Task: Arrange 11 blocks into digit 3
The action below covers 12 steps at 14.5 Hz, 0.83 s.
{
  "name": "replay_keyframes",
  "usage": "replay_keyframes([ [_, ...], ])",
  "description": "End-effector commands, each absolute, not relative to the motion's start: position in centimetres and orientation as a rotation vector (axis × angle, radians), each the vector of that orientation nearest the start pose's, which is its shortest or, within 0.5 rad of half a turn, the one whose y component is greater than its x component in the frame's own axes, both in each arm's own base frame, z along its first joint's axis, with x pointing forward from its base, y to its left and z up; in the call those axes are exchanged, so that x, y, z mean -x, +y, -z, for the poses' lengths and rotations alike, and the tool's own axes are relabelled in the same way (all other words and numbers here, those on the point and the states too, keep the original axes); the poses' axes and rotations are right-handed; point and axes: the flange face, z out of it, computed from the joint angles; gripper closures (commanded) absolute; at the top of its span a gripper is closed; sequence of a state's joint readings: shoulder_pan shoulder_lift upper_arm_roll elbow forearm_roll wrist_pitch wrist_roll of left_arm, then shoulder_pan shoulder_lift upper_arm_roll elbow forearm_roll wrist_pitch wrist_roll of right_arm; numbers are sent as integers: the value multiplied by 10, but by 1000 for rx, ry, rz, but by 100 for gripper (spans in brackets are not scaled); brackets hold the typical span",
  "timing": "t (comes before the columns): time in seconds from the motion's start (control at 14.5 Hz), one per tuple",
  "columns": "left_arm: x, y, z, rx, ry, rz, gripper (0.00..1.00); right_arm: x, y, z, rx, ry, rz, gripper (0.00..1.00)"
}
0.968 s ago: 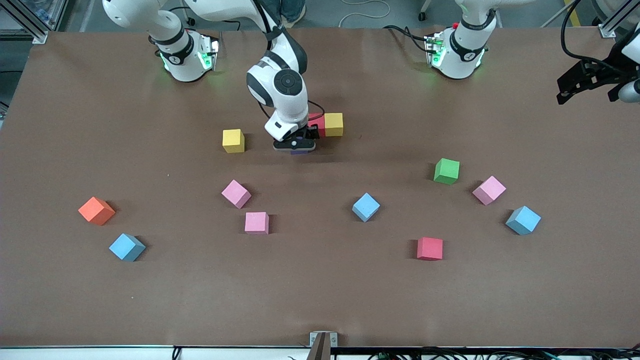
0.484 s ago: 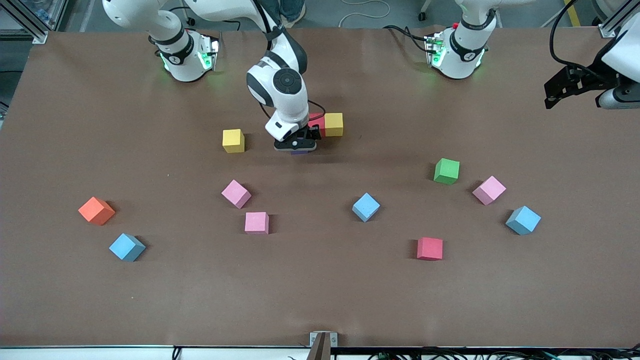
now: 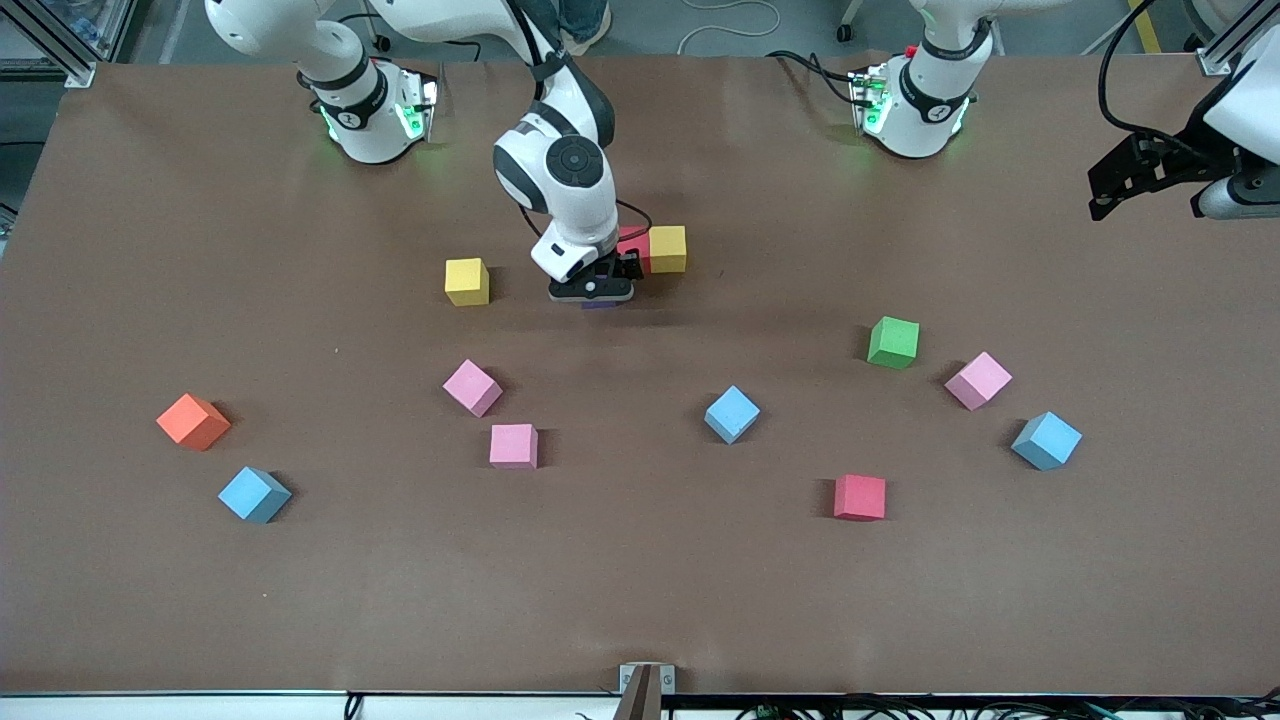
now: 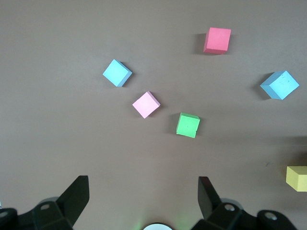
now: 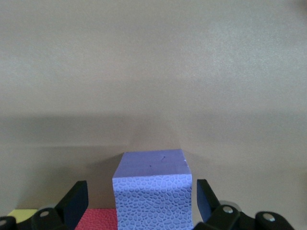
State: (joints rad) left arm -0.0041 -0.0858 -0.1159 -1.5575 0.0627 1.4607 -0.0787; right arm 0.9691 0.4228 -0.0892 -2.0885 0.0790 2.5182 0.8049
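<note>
My right gripper stands open low over the table's middle, straddling a purple block with a gap at each finger. Touching that purple block are a red block and, in a row with it, a yellow one. Loose blocks lie about: yellow, two pink, light blue, green, pink and red. My left gripper hangs open and empty, high over the left arm's end of the table.
An orange cube and a light blue cube lie toward the right arm's end. Another light blue cube sits near the pink one toward the left arm's end. Bare brown table stretches along the front edge.
The left gripper has swung a little inward over the table's end, then stopped. The right gripper has stayed around the purple block.
</note>
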Motion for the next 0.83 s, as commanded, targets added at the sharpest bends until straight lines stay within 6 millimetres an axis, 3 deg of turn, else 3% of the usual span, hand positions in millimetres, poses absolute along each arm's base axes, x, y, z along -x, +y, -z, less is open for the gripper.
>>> replay_keyframes([
  [0.0, -512, -60, -667, 3082, 41, 2, 0, -371, 452, -223, 3116, -7, 11, 0],
  [0.76, -514, -52, -654, 3085, 16, -64, 0, -372, 454, -224, 3105, 32, 17, 0],
])
